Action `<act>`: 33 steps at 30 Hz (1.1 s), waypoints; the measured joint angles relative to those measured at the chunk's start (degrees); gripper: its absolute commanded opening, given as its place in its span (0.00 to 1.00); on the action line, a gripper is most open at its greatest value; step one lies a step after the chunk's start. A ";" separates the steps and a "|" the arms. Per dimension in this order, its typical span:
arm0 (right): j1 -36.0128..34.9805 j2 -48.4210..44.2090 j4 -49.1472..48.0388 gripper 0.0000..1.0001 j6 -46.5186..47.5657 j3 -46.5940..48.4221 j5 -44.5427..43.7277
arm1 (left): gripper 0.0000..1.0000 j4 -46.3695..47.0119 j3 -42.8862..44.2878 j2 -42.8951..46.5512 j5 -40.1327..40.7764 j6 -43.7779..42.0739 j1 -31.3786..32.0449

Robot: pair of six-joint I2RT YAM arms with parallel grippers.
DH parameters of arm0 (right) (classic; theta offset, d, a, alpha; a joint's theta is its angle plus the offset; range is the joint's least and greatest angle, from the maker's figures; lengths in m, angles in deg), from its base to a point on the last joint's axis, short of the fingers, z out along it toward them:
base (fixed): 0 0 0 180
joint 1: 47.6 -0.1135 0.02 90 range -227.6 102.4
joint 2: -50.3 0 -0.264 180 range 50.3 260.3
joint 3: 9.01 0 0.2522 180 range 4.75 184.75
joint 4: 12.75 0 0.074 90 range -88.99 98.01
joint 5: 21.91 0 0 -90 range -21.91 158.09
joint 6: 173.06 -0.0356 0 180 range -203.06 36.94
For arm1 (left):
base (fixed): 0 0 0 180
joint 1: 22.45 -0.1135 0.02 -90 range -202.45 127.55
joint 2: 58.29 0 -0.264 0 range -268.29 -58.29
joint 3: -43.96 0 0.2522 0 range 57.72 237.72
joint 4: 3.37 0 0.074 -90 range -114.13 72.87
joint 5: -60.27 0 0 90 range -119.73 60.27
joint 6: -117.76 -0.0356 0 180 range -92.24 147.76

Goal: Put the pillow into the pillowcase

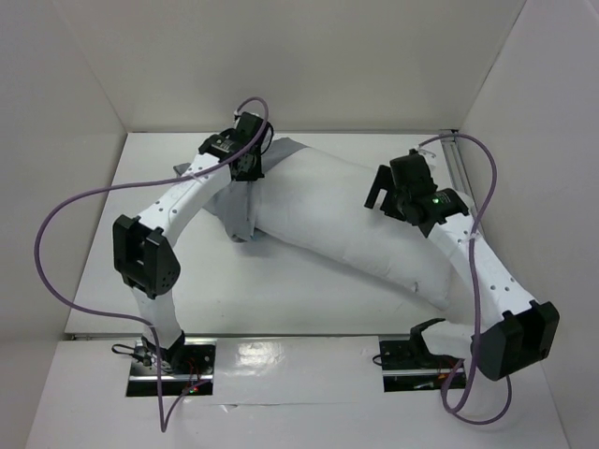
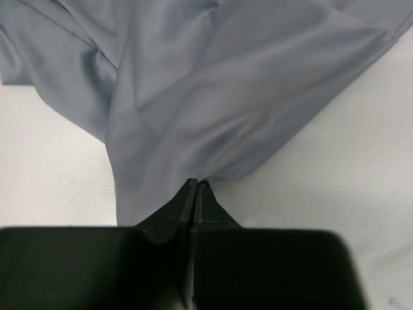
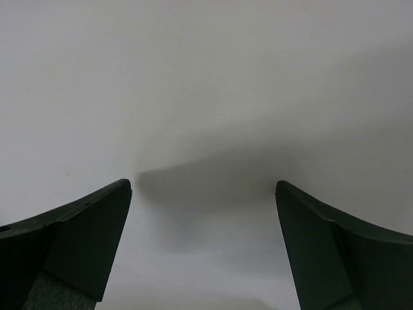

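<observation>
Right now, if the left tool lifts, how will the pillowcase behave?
Likely floppy: the pillowcase fans out in soft folds from where the left tool pinches it, so it should drape, not hold shape. Probably light: the cloth looks thin. It may drag rather than lift clear, since it runs up against the pillow.
</observation>
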 measured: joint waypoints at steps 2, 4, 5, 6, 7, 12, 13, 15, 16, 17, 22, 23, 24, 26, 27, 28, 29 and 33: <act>2.21 -0.02 0.11 1.00 0.96 -1.75 1.88 | 0.00 -0.13 0.76 -0.81 -1.77 -0.22 -0.83; 3.63 0.70 -0.33 0.97 1.70 -3.32 3.74 | 0.00 -0.17 1.53 -1.66 -3.87 -0.39 -1.20; 3.91 1.31 -0.83 0.82 2.14 -3.93 4.81 | 0.00 -0.28 1.81 -1.84 -5.20 -0.46 -1.20; 3.93 2.10 -2.54 0.58 2.67 -5.05 6.19 | 0.00 -0.33 1.97 -1.86 -6.64 -0.87 -1.09; 3.96 2.84 -4.15 0.29 3.61 -6.36 7.72 | 0.00 -0.48 2.23 -1.86 -7.76 -1.57 -0.81; 4.11 7.23 -11.30 0.00 3.45 -8.28 16.31 | 0.00 -0.81 8.17 -1.86 -16.13 -4.52 4.17; 3.96 7.50 -11.76 0.00 3.32 -7.48 17.03 | 0.00 -0.70 9.79 -1.86 -18.69 -4.79 5.70; 3.54 7.54 -11.74 0.00 3.10 -4.94 17.59 | 0.00 -0.85 14.21 -1.86 -25.09 -4.94 8.76; 3.41 7.54 -11.37 0.00 3.08 -2.93 17.62 | 0.00 -0.92 16.00 -1.86 -27.30 -5.03 9.77; 3.34 7.54 -10.91 0.00 3.13 -0.79 17.51 | 0.00 -1.27 18.18 -1.86 -29.55 -5.09 10.60; 2.40 6.16 -9.20 0.00 2.08 7.17 16.02 | 0.00 -1.62 25.05 -2.58 -36.63 -4.79 10.32; 1.49 5.05 -9.57 0.00 1.42 7.13 15.69 | 0.00 -1.62 25.14 -2.60 -37.57 -4.70 10.01; 0.31 3.72 -10.21 0.00 0.68 6.45 15.21 | 0.00 -1.70 24.98 -2.78 -38.42 -4.63 9.84; -2.29 0.02 -13.03 0.00 -1.20 1.88 14.27 | 0.00 -1.99 23.96 -3.69 -39.19 -4.61 9.70; -3.41 -1.49 -13.92 0.00 -2.14 -0.70 13.75 | 0.00 -2.45 23.41 -4.50 -39.50 -4.61 9.70; -4.31 -2.47 -14.47 0.00 -2.86 -3.10 13.27 | 0.00 -3.32 22.95 -5.70 -39.63 -4.59 9.73; -5.25 -2.84 -14.58 0.00 -3.61 -5.51 12.50 | 0.00 -4.26 22.60 -7.02 -39.58 -4.61 9.79; -8.33 0.26 -12.72 0.00 -5.09 -9.27 10.14 | 0.09 -10.01 22.56 -12.96 -36.17 -5.03 9.60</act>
